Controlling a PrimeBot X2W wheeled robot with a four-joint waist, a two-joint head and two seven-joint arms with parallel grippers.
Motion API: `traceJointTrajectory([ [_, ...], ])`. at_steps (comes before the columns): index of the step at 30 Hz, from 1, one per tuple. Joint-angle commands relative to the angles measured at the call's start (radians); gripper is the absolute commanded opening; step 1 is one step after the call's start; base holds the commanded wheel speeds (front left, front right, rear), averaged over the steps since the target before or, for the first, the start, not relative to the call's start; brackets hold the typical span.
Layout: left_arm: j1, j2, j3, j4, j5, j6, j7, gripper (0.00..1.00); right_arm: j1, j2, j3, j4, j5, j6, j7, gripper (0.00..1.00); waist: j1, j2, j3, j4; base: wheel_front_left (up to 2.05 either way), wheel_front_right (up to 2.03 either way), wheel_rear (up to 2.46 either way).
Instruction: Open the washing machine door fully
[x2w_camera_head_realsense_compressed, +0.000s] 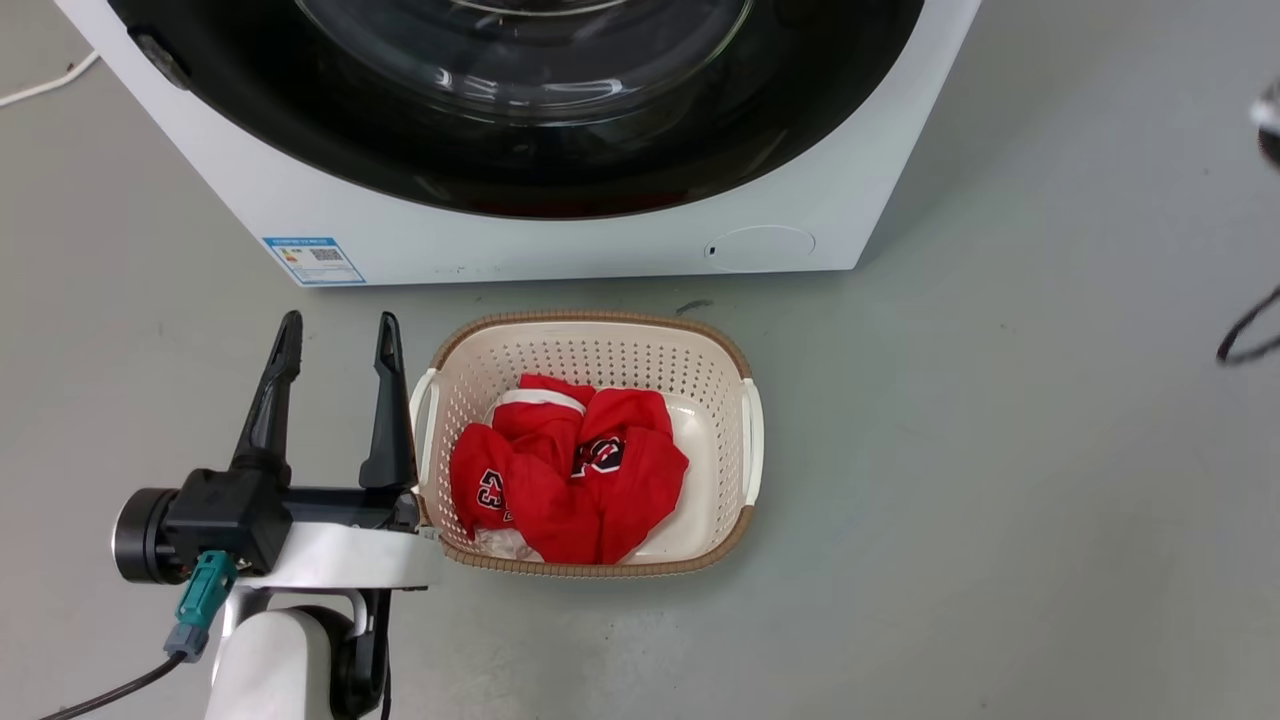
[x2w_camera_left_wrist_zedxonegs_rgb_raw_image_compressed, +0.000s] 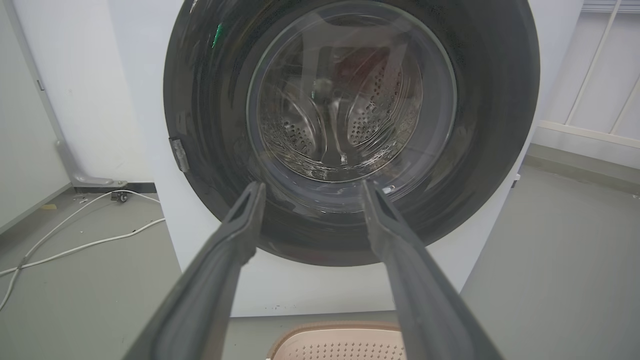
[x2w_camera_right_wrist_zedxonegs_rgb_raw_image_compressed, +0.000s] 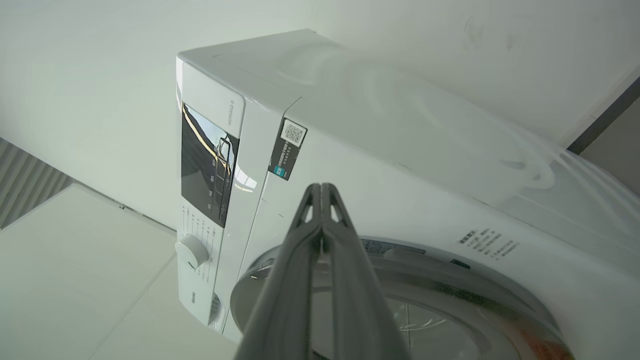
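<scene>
Black washing machine door (x2w_camera_left_wrist_zedxonegs_rgb_raw_image_compressed: 350, 115), shut, ahead of parted left gripper (x2w_camera_left_wrist_zedxonegs_rgb_raw_image_compressed: 312, 184)

The grey floor (x2w_camera_head_realsense_compressed: 1000, 450) carried a white washing machine (x2w_camera_head_realsense_compressed: 560, 245) by the wall, a cream perforated basket (x2w_camera_head_realsense_compressed: 600, 322) just before it, a white cable (x2w_camera_left_wrist_zedxonegs_rgb_raw_image_compressed: 75, 245) trailing off the machine's left side, and a dark cable (x2w_camera_head_realsense_compressed: 1245, 335) well apart on the right

Cream perforated laundry basket (x2w_camera_head_realsense_compressed: 600, 360) with a brown rim sits on the grey floor (x2w_camera_head_realsense_compressed: 1000, 450), just in front of the white washer (x2w_camera_head_realsense_compressed: 560, 245). A crumpled red jersey (x2w_camera_head_realsense_compressed: 560, 480) with black-and-white trim lies inside it. White cables (x2w_camera_left_wrist_zedxonegs_rgb_raw_image_compressed: 85, 245) snake over the floor near the wall, and a black cable (x2w_camera_head_realsense_compressed: 1240, 328) loops off to the right.
</scene>
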Motion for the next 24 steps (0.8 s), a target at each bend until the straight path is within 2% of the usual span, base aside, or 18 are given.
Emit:
traceJointTrajectory([
  [1, -0.015, 0.001, 0.002, -0.005, 0.007, -0.004, -0.003, 1.00, -0.044, -0.010, 0.014, 0.023, -0.015, 0.000, 0.026, 0.00, -0.0001, 0.0000, 0.008, 0.003, 0.00, 0.00, 0.00],
  [7, -0.035, 0.001, 0.004, -0.017, 0.013, -0.012, -0.003, 1.00, -0.282, -0.021, 0.118, 0.207, -0.104, 0.000, 0.217, 0.00, -0.0001, 0.0000, 0.043, 0.011, 0.00, 0.00, 0.00],
  [12, -0.055, 0.001, 0.006, -0.025, 0.017, -0.014, -0.003, 1.00, -0.427, 0.002, 0.183, 0.318, -0.176, 0.000, 0.337, 0.00, -0.0001, 0.0000, 0.082, 0.018, 0.00, 0.00, 0.00],
  [17, -0.076, 0.001, 0.006, -0.031, 0.013, -0.016, -0.003, 1.00, -0.523, 0.021, 0.223, 0.399, -0.250, 0.000, 0.402, 0.00, -0.0001, 0.0000, 0.120, 0.032, 0.00, 0.00, 0.00],
  [24, -0.101, 0.001, -0.003, -0.042, 0.004, -0.008, -0.003, 1.00, -0.606, 0.041, 0.234, 0.470, -0.326, 0.000, 0.424, 0.00, -0.0001, 0.0000, 0.169, 0.050, 0.00, 0.00, 0.00],
])
